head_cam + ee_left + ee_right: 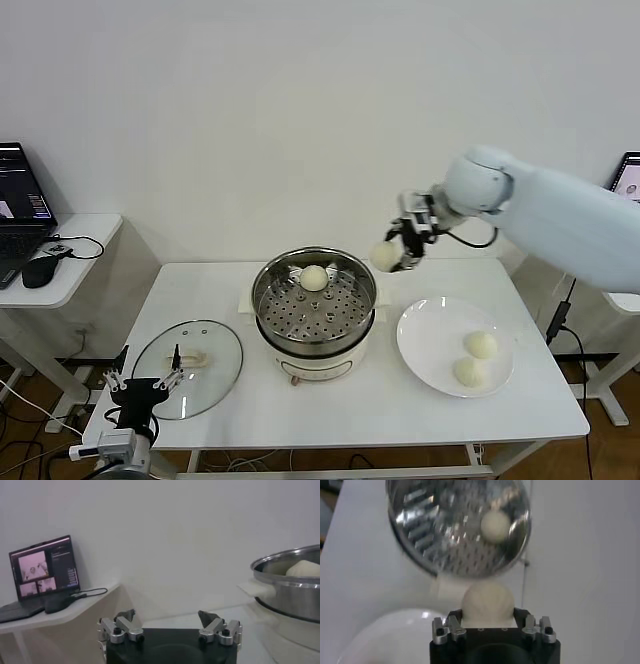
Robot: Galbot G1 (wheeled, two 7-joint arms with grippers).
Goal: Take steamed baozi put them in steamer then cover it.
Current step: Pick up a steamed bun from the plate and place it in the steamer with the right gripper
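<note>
In the head view the right gripper [397, 253], right of centre, is closed around one steamed baozi [385, 256] and holds it in the air just beside the upper right rim of the steamer [314, 300], high enough, I judge, to pass over the steel wall. One bun [314, 278] already sits at the back of the perforated floor. Two more buns [481, 344] [468, 372] wait on the white plate [425, 340] at right, within that arm's reach. The glass cover [188, 366] lies flat at lower left with its handle up, clear of the pot mouth so loading stays unobstructed. The left gripper [143, 383] hangs near the cover's lower edge, fingers spread wide and holding nothing, probably positioned for the lid.

The left wrist view shows the left gripper's [170, 625] fingers apart at the bottom, the steamer's rim [287, 580] at right, and a laptop [45, 572] on a side table at left.

The right wrist view shows the carried bun [488, 604] pinched at the bottom centre, with the steamer basket [450, 530] in the upper frame, its loaded bun [495, 526] to one side leaving free floor.
</note>
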